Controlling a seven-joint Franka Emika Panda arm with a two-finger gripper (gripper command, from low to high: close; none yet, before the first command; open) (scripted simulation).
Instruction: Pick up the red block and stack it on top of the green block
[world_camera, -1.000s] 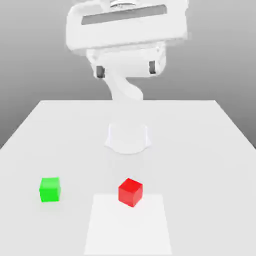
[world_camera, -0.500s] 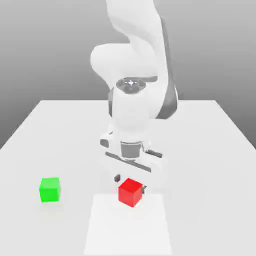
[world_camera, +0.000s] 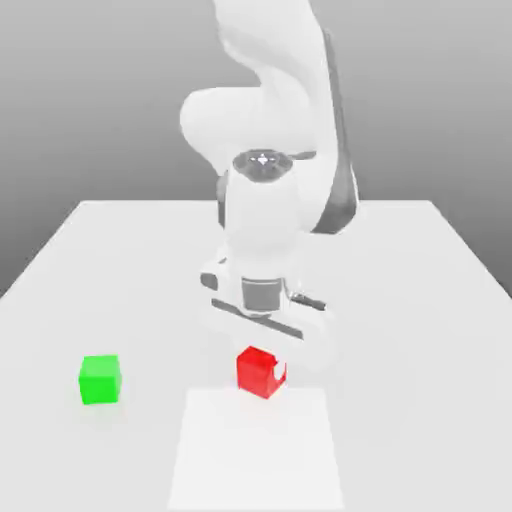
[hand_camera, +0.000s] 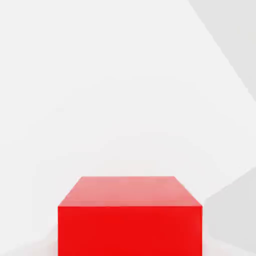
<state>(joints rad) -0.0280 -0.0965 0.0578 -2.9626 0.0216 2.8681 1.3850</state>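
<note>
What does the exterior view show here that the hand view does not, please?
Exterior view alone: the arm reaching down, its gripper shut on the red block, and the green block apart on the exterior view's left. Hand view alone: the red block's top and one side seen close up. Both share the red block and the white table.
</note>
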